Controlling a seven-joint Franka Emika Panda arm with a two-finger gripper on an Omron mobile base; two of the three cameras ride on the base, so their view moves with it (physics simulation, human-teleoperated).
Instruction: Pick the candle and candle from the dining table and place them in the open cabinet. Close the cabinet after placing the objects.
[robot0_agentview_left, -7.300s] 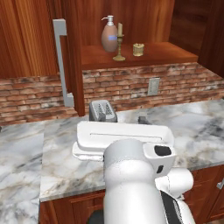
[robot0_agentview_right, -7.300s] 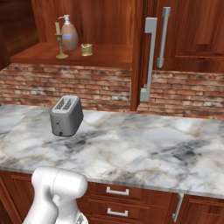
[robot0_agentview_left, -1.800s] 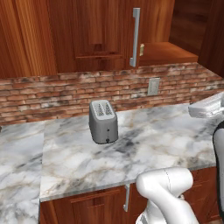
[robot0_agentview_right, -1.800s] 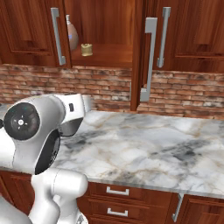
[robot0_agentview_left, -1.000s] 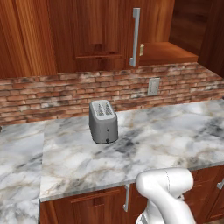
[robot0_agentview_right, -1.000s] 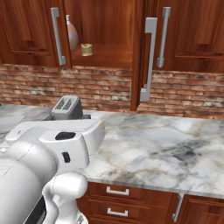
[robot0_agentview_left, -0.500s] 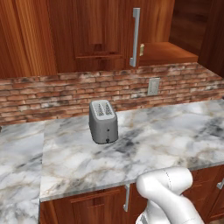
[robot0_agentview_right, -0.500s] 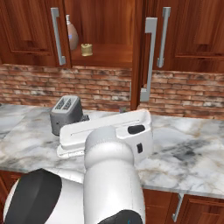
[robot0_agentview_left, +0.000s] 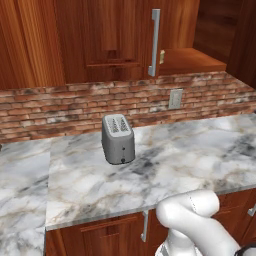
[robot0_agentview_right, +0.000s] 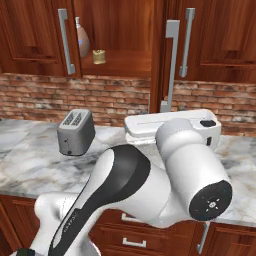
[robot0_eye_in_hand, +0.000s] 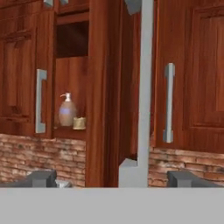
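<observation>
A short tan candle (robot0_agentview_right: 99, 56) stands on the shelf inside the cabinet (robot0_agentview_right: 122, 30), beside a soap bottle; it also shows in the hand view as the tan candle (robot0_eye_in_hand: 79, 123). The cabinet's left door (robot0_agentview_right: 35, 35) covers the left part of the opening. Its right door (robot0_agentview_right: 159, 55) stands out edge-on, with its long silver handle (robot0_eye_in_hand: 144, 87) straight ahead of my gripper (robot0_eye_in_hand: 113, 179). The gripper is open and empty, its fingertips (robot0_eye_in_hand: 41, 178) wide apart and short of the handle. The dining table is out of view.
A silver toaster (robot0_agentview_left: 118, 138) sits on the marble counter (robot0_agentview_left: 190, 155) under the cabinet, against a brick backsplash. A soap bottle (robot0_eye_in_hand: 66, 111) shares the shelf. Another closed cabinet door with a bar handle (robot0_eye_in_hand: 169, 103) is to the right. My arm (robot0_agentview_right: 165, 185) looms over the counter.
The cabinet's left door has swung across the opening since the earliest frames. In the last second the arm has swept from left to right, bringing the hand before the right door's handle.
</observation>
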